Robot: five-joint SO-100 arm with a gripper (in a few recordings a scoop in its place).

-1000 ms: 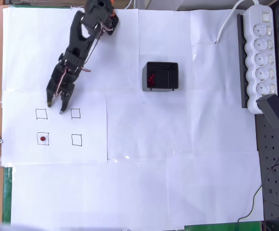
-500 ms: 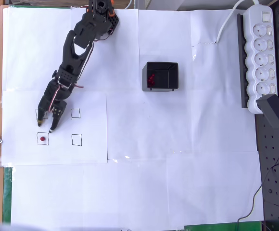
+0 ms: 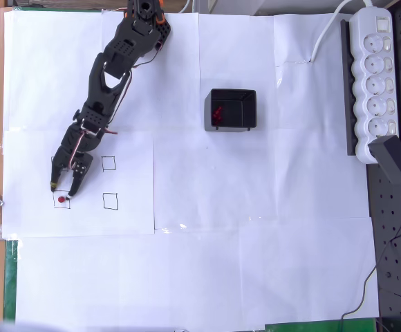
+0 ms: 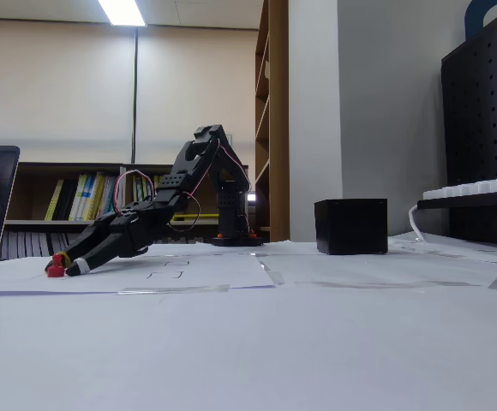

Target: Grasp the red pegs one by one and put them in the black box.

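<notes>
I am working over a table (image 3: 256, 277) papered in white sheets, smooth and matte, taped at the seams. My arm (image 3: 114, 66), black jointed plastic with thin red and white wires along it, is stretching from the far edge down toward the left side. A white power strip (image 3: 373, 76) is lying along the right edge.

The box (image 3: 232, 109), small, square and thin-walled in black plastic, is sitting right of my arm and nearer the far edge. Red pieces are showing inside it against its left wall, so I am judging that most pegs are already in; I cannot count them.

Four black-outlined squares are drawn near the left edge. Three are bare. The peg (image 3: 61, 200), a tiny round dark-red dot, is resting in the near-left square.

My gripper (image 3: 61, 190) is reaching low over that square, tips almost at the paper in the fixed view (image 4: 62, 267). My jaws are standing apart, one tip on each side just short of the peg, not yet clamped on it. As I judge it, one grasp and one carry are remaining.
</notes>
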